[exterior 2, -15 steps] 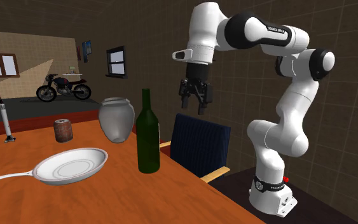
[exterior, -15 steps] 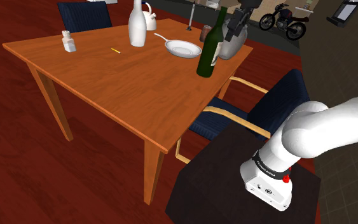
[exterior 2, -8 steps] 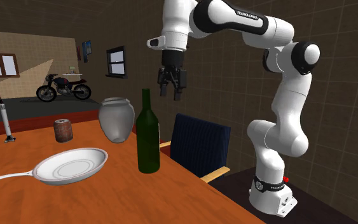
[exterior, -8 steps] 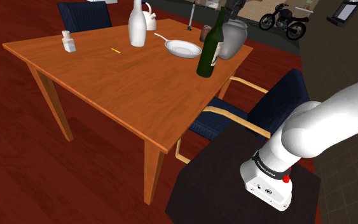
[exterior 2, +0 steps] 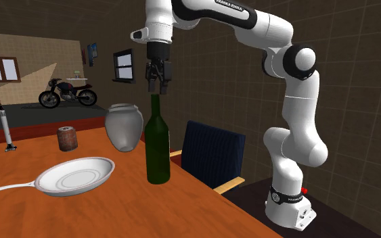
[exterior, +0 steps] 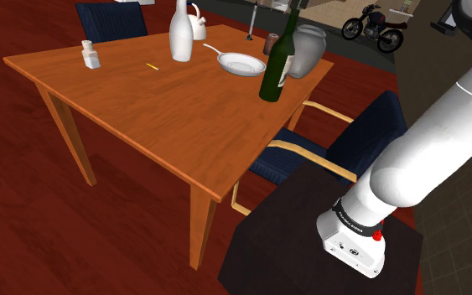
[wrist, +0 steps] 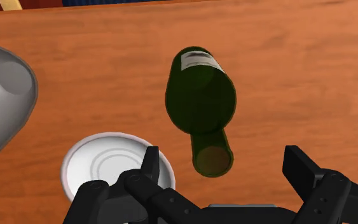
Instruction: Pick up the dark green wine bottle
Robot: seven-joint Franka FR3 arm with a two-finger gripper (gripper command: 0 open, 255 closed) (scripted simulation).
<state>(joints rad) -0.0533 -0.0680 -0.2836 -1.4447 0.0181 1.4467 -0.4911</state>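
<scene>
The dark green wine bottle (exterior: 276, 65) (exterior 2: 158, 145) stands upright on the orange wooden table (exterior: 142, 96) near its edge toward me, beside a grey vase. My black gripper (exterior 2: 156, 88) hangs straight above the bottle's mouth, a little clear of it. In the wrist view I look down along the bottle (wrist: 203, 105); its mouth lies between my open gripper (wrist: 225, 167) fingers, nearer the one on the pan's side. Neither finger touches the glass.
A grey vase (exterior 2: 124, 125) and a white pan (exterior 2: 74, 176) stand close to the bottle, with a small brown cup (exterior 2: 67, 138) behind. A tall white bottle (exterior: 180, 32) and a shaker (exterior: 90, 55) sit farther along. A blue armchair (exterior: 343, 147) stands between table and stand.
The arm has swung toward the second exterior view's left, carrying the gripper from above the chair to right over the bottle's neck. The fingers stayed open; the bottle has not moved.
</scene>
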